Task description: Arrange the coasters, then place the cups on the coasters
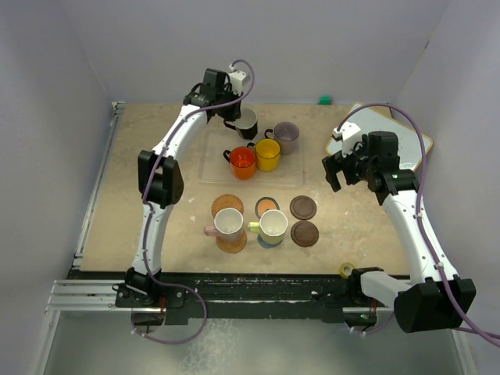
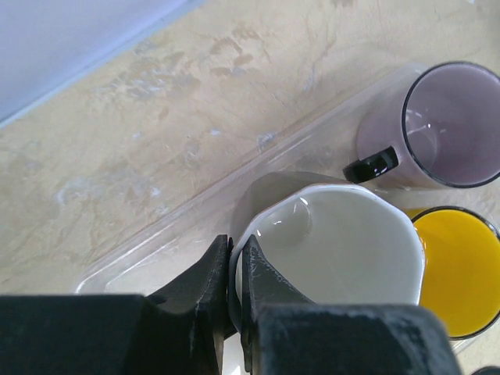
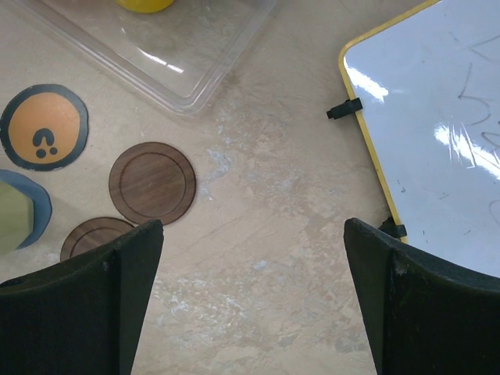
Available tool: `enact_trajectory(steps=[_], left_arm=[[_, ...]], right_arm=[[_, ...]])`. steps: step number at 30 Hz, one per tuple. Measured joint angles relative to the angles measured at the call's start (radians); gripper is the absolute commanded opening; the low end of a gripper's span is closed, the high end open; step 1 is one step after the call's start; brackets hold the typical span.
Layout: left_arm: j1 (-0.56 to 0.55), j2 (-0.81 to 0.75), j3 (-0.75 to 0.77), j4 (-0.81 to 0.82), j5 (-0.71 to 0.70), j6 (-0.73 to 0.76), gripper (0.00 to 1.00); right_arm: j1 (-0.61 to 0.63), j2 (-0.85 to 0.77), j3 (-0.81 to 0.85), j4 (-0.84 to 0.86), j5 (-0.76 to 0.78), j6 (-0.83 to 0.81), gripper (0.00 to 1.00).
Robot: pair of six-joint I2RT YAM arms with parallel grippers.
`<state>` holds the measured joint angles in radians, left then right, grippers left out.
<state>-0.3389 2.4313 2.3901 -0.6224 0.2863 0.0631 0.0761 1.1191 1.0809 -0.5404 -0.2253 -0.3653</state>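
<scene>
My left gripper [image 2: 234,250] is shut on the rim of the black cup [image 1: 246,123], whose white inside [image 2: 344,242] fills the left wrist view, one finger inside and one outside. It is held just above the clear tray [image 1: 215,160] beside the mauve-grey cup [image 1: 286,137], yellow cup [image 1: 268,154] and red-orange cup [image 1: 242,162]. Nearer, the pink cup [image 1: 227,223] sits on an orange-brown coaster [image 1: 232,244] and the yellow-green cup [image 1: 273,225] on a blue-grey coaster [image 1: 269,242]. Bare coasters: orange-brown [image 1: 227,205], orange-centred [image 3: 44,127], two dark brown [image 3: 152,182] [image 3: 94,234]. My right gripper [image 3: 254,234] hangs open over bare table.
A yellow-framed whiteboard [image 3: 437,117] lies at the right, close to my right gripper. A small yellow tape roll [image 1: 346,269] sits by the right arm's base. A green object [image 1: 324,99] lies at the far edge. Walls enclose the table on three sides.
</scene>
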Motion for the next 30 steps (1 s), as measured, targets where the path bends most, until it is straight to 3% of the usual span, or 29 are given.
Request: enact_trajectory(steps=[9, 16, 22, 30], left_arm=[[0.0, -0.15, -0.119, 0.04, -0.124, -0.072, 0.03], [0.0, -0.275, -0.209, 0.038, -0.204, -0.144, 0.03], [-0.003, -0.394, -0.305, 0.03, -0.257, -0.214, 0.03], [-0.031, -0.545, -0.475, 0.043, -0.329, -0.296, 0.03]], right_arm=[[0.018, 0.008, 0.042, 0.029, -0.02, 0.078, 0.96], [0.127, 0.101, 0.19, 0.13, -0.028, 0.187, 0.88], [0.251, 0.24, 0.338, 0.211, -0.029, 0.316, 0.84], [0.318, 0.496, 0.649, 0.2, -0.059, 0.471, 0.79]])
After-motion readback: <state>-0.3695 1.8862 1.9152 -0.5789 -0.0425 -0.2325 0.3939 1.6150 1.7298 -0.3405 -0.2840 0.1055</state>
